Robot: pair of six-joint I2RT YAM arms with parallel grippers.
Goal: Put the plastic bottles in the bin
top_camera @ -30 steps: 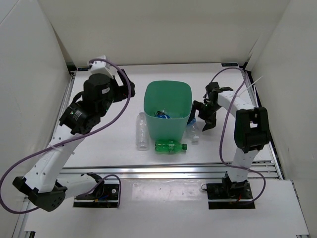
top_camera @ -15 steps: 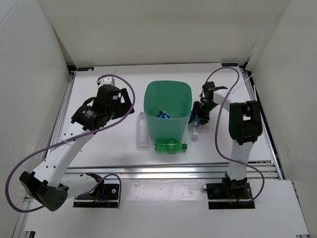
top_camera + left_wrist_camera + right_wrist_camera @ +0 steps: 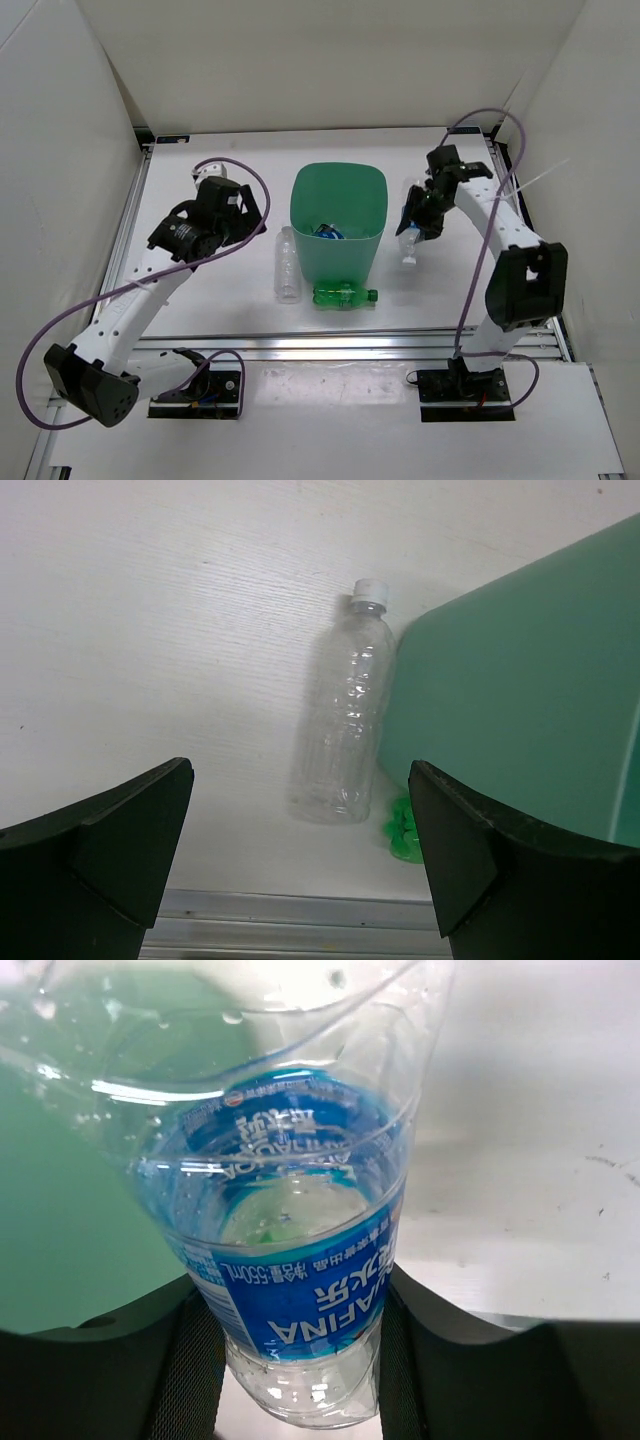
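**Right arm lifts a blue-label bottle beside the bin**

Half a second ago the right fingers [image 3: 197, 1380] were low against the bin's right wall. Now they are raised and further from that wall, pinching the blue-label bottle [image 3: 410, 232] between them, and the arm's elbow has swung out toward the near right. The left arm has barely shifted. The left fingers [image 3: 110, 850] are spread wide above the desk [image 3: 215, 295], gripping nothing.

The bin [image 3: 340, 172] stands mid-desk, between the two arms. A clear bottle [image 3: 345, 730] with a white cap lies on the desk just beside the bin's left wall. A green bottle [image 3: 343, 296] lies on its side at the bin's near wall, touching or nearly touching it. A second blue-label bottle [image 3: 328, 231] already lies inside the bin.

The held bottle hangs cap down, to the right of the bin and outside its rim. In the right wrist view it is clear plastic with droplets inside and a blue band printed in white lettering.
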